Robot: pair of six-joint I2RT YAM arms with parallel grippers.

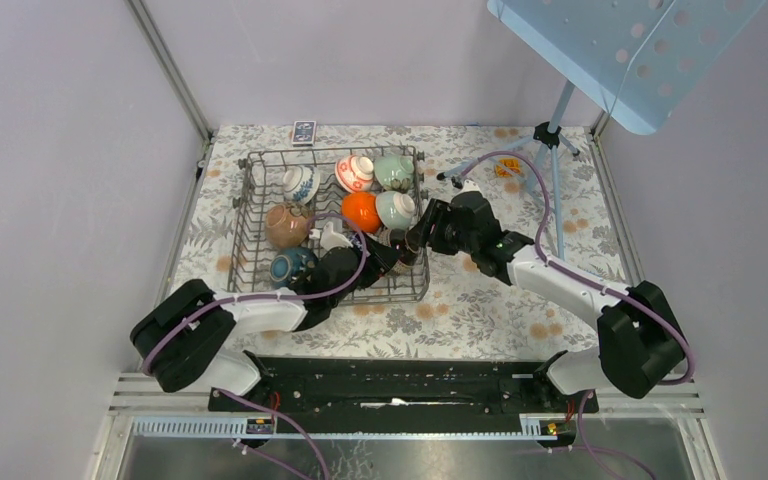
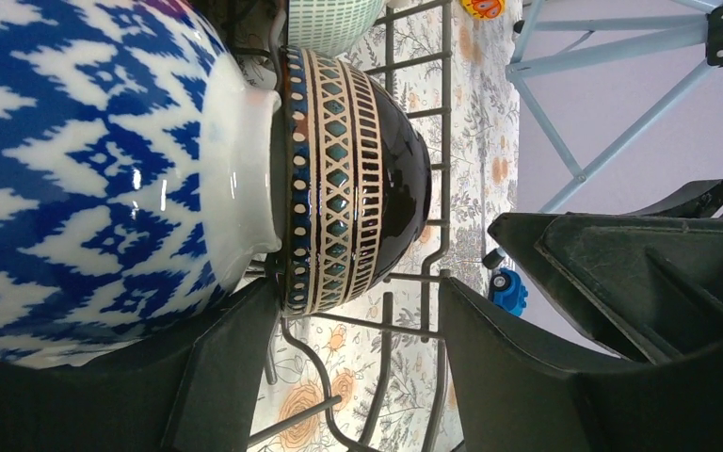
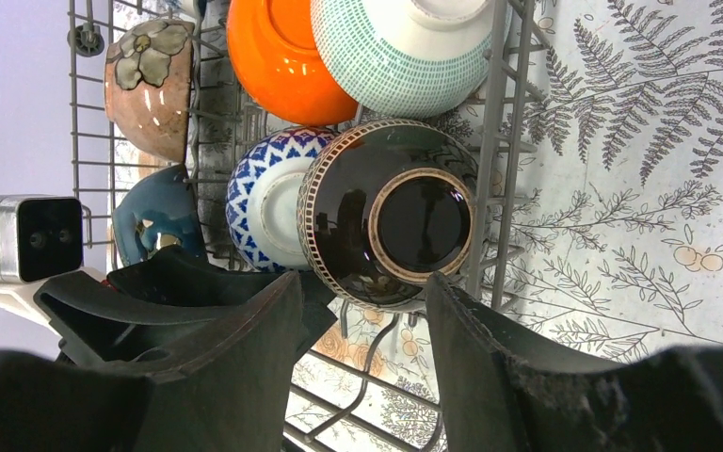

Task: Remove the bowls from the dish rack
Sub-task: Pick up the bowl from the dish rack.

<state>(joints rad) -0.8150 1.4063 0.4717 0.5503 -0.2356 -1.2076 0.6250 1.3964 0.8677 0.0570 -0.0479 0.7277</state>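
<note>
Dish rack [image 1: 253, 215] sits on floral tablecloth [image 1: 460, 310] between seemingly lilac walls [image 1: 60, 150].

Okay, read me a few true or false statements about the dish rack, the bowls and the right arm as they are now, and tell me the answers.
1. Every bowl is inside the grey wire dish rack; none stands on the floral tablecloth. True.
2. The glossy orange bowl lies right beside the green-dotted white bowl. True.
3. The black bowl with a patterned rim band sits in the rack's far left corner. False: it is at the near right side, next to the blue-and-white patterned bowl.
4. The right tool is shut on the black bowl. False: its jaws stand open in front of that bowl.
</note>
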